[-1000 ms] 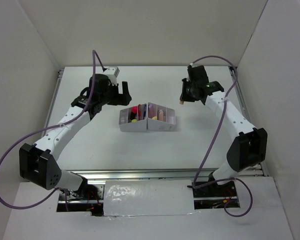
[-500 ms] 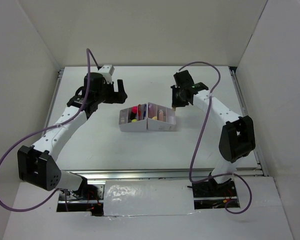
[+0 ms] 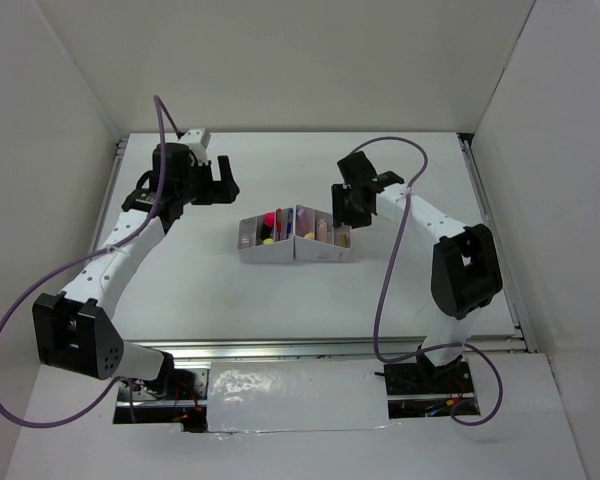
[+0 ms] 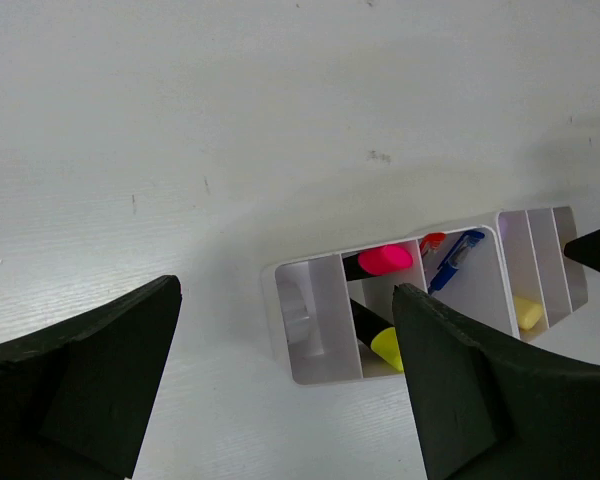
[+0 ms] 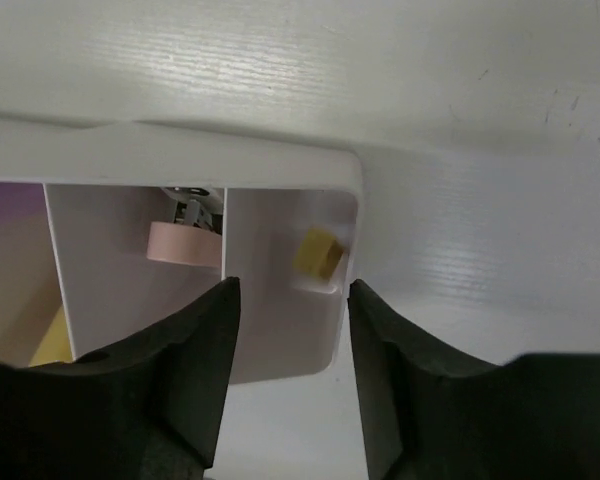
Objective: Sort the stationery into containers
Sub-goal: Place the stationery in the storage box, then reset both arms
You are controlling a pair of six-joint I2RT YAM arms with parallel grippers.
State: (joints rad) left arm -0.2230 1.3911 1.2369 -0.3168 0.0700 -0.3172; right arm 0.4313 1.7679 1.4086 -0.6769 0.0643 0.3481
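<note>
White plastic forms the organiser (image 3: 295, 252), seen from above near the middle of the table (image 3: 280, 300). Its contents are reduced to small spots of pink, yellow and red, and single items cannot be told apart there. The left gripper (image 3: 220, 180) is held well apart from it, up and to the left, with its fingers spread. The right gripper (image 3: 346, 210) is placed over the organiser's right end; its finger stance cannot be read in this view.

From the left wrist, the two black fingers (image 4: 90, 370) are partly cut off by the frame. They are spread wide, and nothing is held between them. The organiser (image 4: 478, 300) is seen beyond the gap. A tape ring (image 4: 298, 312) is faintly made out in its leftmost compartment. A pink-capped highlighter (image 4: 385, 260) and a yellow-capped highlighter (image 4: 382, 343) are lodged in the next one, and a blue pen (image 4: 458, 260) in the one after. The right unit is partly hidden by the right finger; a yellow piece (image 4: 525, 310) inside it cannot be identified.

From the right wrist, the fingers (image 5: 170, 380) are parted and nothing is pinched. The organiser's (image 5: 180, 150) end compartment is framed by the gap. A tan eraser (image 5: 317, 252) lies tilted in it, touched by neither finger. A pink item with metal parts is seen in the neighbouring compartment, partly hidden by the divider. Compartments further left are cut off.
</note>
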